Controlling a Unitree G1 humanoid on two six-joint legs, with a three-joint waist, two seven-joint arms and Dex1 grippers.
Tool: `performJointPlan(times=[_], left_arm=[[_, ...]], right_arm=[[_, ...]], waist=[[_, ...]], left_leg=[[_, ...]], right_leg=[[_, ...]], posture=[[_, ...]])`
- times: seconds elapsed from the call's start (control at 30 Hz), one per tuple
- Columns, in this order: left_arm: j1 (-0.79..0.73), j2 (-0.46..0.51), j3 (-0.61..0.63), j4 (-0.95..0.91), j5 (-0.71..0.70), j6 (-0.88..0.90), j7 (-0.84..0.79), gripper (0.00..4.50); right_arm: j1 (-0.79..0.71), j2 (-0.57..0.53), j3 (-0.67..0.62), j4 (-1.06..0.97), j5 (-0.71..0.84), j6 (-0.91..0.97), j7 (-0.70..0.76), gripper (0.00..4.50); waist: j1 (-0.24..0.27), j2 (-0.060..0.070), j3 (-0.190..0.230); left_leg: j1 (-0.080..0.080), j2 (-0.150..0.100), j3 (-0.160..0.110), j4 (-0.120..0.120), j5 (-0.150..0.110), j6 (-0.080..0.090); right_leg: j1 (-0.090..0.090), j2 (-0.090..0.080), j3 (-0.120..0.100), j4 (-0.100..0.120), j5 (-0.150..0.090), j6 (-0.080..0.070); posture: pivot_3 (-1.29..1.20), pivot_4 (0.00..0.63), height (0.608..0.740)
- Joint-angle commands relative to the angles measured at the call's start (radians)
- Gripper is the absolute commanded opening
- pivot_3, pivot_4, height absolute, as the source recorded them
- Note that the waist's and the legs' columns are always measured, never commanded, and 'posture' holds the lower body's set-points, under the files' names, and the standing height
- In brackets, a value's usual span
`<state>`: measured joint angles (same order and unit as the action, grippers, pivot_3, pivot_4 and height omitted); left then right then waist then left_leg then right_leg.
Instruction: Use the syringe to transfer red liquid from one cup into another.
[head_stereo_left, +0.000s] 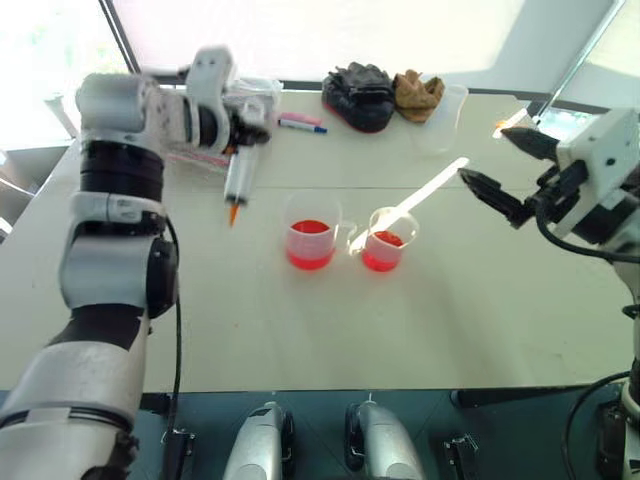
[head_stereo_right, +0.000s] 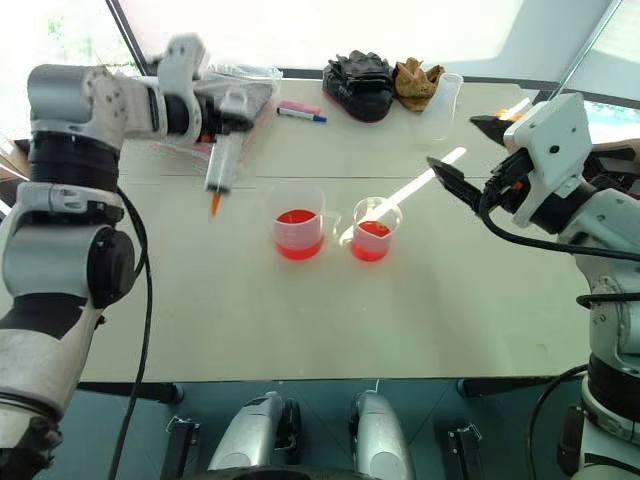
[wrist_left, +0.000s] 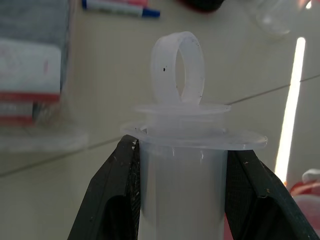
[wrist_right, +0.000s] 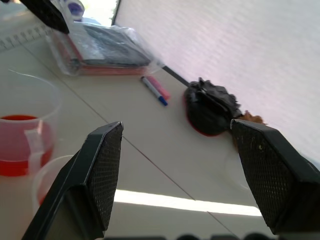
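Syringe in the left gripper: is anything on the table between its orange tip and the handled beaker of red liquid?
Nothing visible. The syringe hangs tip-down in the left gripper, to the robot's left of the handled beaker, with bare table between them.

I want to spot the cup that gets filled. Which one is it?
On the pale table, two clear cups holding red liquid stand side by side near the middle. It is the smaller cup, nearer the robot's right claw; unlike the wider beaker beside it, it has no handle.
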<state>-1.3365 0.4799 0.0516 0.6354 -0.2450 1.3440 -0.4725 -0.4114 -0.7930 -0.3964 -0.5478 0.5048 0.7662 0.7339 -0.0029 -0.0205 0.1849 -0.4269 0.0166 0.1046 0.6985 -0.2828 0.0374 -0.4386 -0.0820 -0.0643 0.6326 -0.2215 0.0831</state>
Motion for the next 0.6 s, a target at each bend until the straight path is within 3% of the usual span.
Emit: performJointPlan(times=[0.03,0.13,0.3,0.6], left_arm=[[0.055,0.018,0.054,-0.134,0.007,0.158,0.068,1.6],[0.17,-0.01,0.105,-0.236,0.002,0.263,0.131,1.6],[0.34,-0.099,0.162,-0.358,-0.008,0.27,0.227,1.6],[0.396,-0.129,0.159,-0.407,-0.059,0.27,0.284,1.6]], right_arm=[[0.0,-0.026,-0.008,-0.051,0.135,0.066,0.046,3.57],[0.003,-0.037,-0.006,-0.066,0.215,0.107,0.056,3.57],[0.004,-0.05,-0.027,-0.09,0.481,0.254,0.055,3.57],[0.047,-0.102,0.011,-0.103,0.526,0.247,0.017,3.57]], waist=[[0.0,0.0,0.0],[-0.001,0.0,0.0],[0.007,0.0,0.0],[0.015,0.001,-0.001]], left_leg=[[0.0,0.0,0.0,0.0,0.0,0.0],[0.0,0.0,0.0,0.0,0.001,-0.001],[0.002,0.0,0.0,0.0,0.001,-0.002],[0.003,0.0,0.0,0.0,0.001,-0.003]], right_leg=[[0.0,0.0,0.0,0.0,0.0,0.0],[0.0,0.0,0.001,0.0,0.0,0.0],[0.001,-0.004,0.002,0.002,0.0,0.0],[0.001,-0.007,0.002,0.002,0.001,-0.002]], posture=[[0.0,0.15,0.74],[0.0,0.15,0.74],[0.0,0.15,0.74],[0.0,0.15,0.74]])
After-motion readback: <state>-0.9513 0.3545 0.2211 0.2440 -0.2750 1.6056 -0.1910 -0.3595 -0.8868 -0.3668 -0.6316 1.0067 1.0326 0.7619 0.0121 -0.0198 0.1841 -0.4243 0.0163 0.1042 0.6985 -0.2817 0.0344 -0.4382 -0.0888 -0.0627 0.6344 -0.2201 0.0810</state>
